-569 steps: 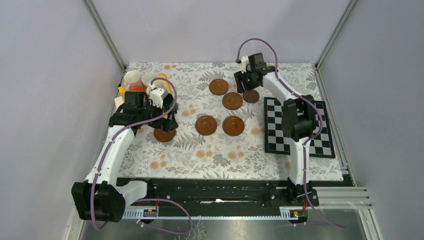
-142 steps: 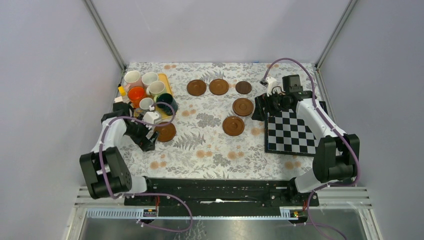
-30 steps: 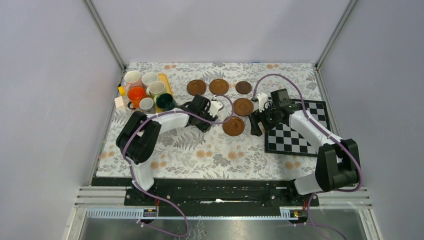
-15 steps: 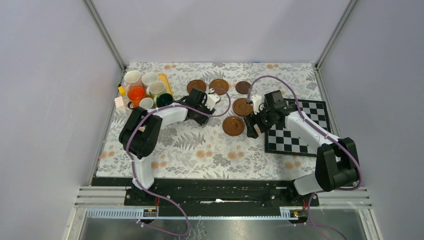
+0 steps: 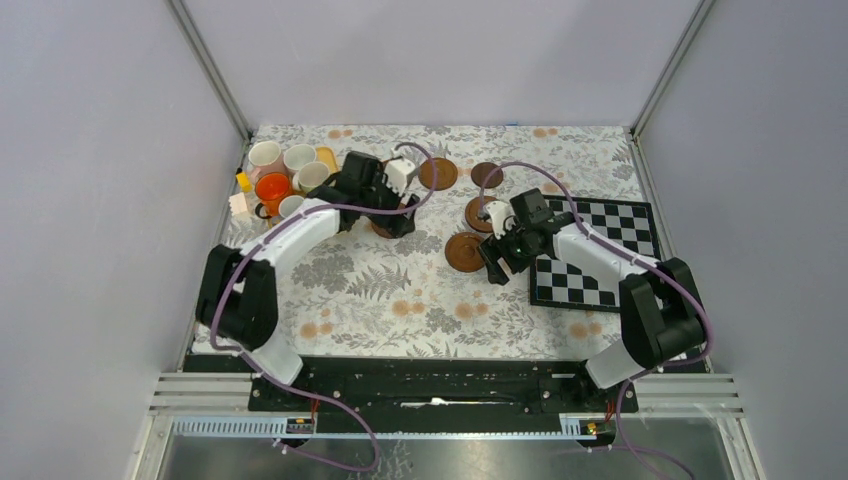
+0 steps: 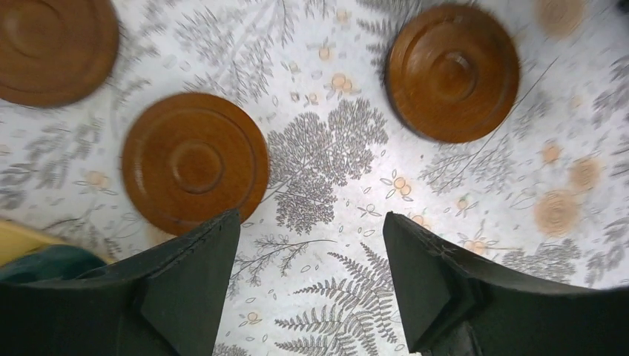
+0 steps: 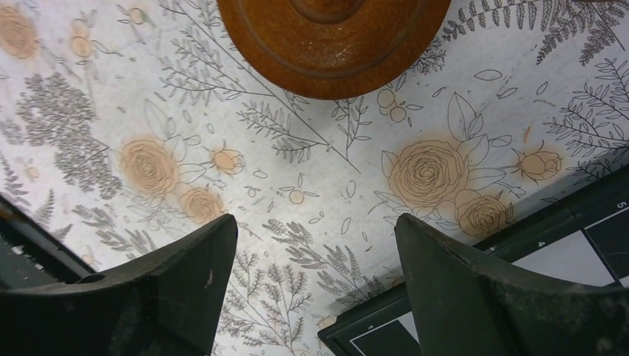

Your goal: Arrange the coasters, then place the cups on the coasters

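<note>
From above, shows the left gripper (image 5: 390, 218) stretched over the far middle of the flowered cloth (image 5: 400, 290), just right of the cups (image 5: 272, 187). Finds those cups huddled upright, mouths up, at the far left by the yellow tray (image 5: 328, 160); cannot make out which way the handles point. Counts four coasters in plain sight, all flat, rim up, round and so without a long axis: a far coaster (image 5: 437, 173), a dark coaster (image 5: 487, 174) to its right, a middle coaster (image 5: 474, 213) partly under the right arm, and a near coaster (image 5: 460, 251). Places the right gripper (image 5: 496, 265) just beside that near coaster, on its right, at the left edge of the chessboard (image 5: 600, 250).

From the left wrist, looks straight down past fingers (image 6: 185, 289) spread wide, clasping nothing. Shows a closest coaster (image 6: 194, 162) flat on the cloth, its rim meeting one fingertip in view, with a second coaster (image 6: 452, 72) and a third coaster (image 6: 44, 44) farther off, well apart.

From the right wrist, shows fingers (image 7: 482, 297) likewise parted and empty. Catches a lone coaster (image 7: 334, 37) flat beyond the tips, apart from both, and a chessboard corner beside one finger.
</note>
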Robot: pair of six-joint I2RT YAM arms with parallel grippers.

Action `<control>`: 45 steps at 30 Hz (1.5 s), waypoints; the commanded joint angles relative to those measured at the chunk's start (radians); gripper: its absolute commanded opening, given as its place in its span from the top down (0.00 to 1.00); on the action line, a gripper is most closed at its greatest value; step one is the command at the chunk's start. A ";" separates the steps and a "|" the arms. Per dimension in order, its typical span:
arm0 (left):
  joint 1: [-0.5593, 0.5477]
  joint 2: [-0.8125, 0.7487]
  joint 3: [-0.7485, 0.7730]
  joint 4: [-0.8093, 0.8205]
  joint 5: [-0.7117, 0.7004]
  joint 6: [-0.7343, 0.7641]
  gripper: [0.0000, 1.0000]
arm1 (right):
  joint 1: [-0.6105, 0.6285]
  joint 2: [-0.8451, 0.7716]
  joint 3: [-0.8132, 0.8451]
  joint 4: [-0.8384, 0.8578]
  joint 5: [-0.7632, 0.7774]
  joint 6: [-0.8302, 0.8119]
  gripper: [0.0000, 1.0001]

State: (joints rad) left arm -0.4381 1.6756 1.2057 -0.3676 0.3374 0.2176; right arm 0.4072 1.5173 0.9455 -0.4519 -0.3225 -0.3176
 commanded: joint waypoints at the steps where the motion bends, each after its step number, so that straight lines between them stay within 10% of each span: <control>1: 0.043 -0.117 0.030 -0.023 0.097 -0.052 0.22 | 0.029 0.046 -0.010 0.075 0.068 -0.001 0.15; 16: 0.286 -0.291 -0.010 -0.010 0.168 -0.111 0.15 | 0.152 0.242 0.080 0.156 0.158 0.013 0.23; 45: 0.325 -0.350 -0.039 -0.004 0.207 -0.170 0.14 | 0.264 0.457 0.321 0.178 0.370 0.194 0.35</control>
State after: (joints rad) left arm -0.1207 1.3472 1.1694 -0.4026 0.5140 0.0570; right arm 0.6621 1.9335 1.2400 -0.2806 -0.0265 -0.1711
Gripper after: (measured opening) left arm 0.855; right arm 0.655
